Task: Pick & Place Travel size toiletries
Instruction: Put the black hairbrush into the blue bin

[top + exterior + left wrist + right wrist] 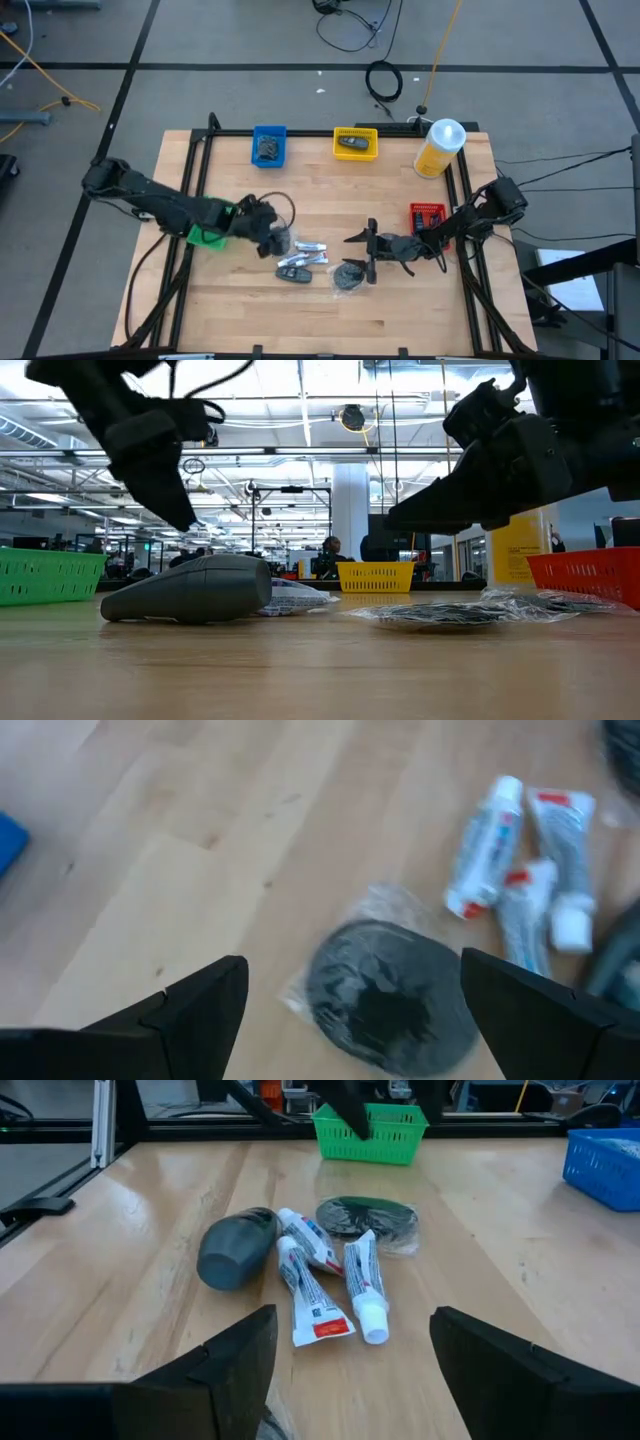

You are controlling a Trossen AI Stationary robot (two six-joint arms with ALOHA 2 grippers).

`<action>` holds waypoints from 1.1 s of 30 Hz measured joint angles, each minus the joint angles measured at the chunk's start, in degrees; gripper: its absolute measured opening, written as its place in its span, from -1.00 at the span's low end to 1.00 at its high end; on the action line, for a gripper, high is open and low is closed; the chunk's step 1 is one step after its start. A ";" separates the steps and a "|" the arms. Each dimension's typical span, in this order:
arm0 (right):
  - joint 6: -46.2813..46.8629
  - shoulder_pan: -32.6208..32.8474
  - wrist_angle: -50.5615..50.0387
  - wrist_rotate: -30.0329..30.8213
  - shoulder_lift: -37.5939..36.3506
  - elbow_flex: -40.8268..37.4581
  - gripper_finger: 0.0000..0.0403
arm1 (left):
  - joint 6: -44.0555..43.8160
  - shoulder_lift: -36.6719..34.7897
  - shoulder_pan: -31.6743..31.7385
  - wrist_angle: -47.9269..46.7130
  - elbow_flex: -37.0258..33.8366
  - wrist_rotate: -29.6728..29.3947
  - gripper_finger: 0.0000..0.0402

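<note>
Wooden boards are making up the table (pixel 400 310), and the little toiletries are lying near its middle. Three slim silver-white tubes (pixel 325 1285) are lying flat, close side by side. In the right wrist view their long sides are running from the gripper's end toward the green tray (pixel 370 1132), and one white cap is pointing at the camera. One dark oblong bottle (pixel 235 1248) is lying on its side just beside the tubes, with its round end facing the same camera. One flat grey disc (pixel 390 995) in clear wrap is lying beyond the tubes, on the green tray's side. A second wrapped disc (pixel 350 277) is lying nearer the right arm.

The left gripper (pixel 272 232) is hovering just over the first disc. Its fingers (pixel 190 1010) are standing wide apart with nothing between them. The right gripper (pixel 368 250) is hanging beside the second disc. Its fingers (pixel 225 1365) are also standing apart and holding nothing.

Four small trays are sitting around the table: one green, one blue (pixel 268 146), one yellow (pixel 355 144) and one red (pixel 428 218). The blue and yellow ones are each holding something dark. One tall yellow bottle (pixel 438 150) is standing by the far edge.
</note>
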 joint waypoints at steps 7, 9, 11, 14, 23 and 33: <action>1.49 0.41 -0.08 0.00 0.00 0.00 0.26 | 2.37 1.85 10.48 1.22 -0.04 13.27 0.60; 1.48 0.51 -0.36 -0.05 -0.02 0.03 0.26 | 3.76 3.27 12.62 2.09 -0.04 15.26 0.55; 1.49 0.52 -0.37 -0.12 -0.02 0.04 0.26 | 4.29 4.89 14.48 2.07 -0.04 15.65 0.49; 1.49 0.50 -0.92 0.02 -0.02 0.04 0.26 | 4.14 7.30 16.78 3.51 -0.07 15.70 0.40; 1.49 0.52 -1.70 0.00 -0.02 0.04 0.26 | 9.38 13.47 18.54 3.95 -0.08 24.30 0.13; 2.54 0.52 -2.45 0.00 -0.02 0.04 0.26 | 21.02 17.96 16.12 6.41 0.26 25.72 -0.43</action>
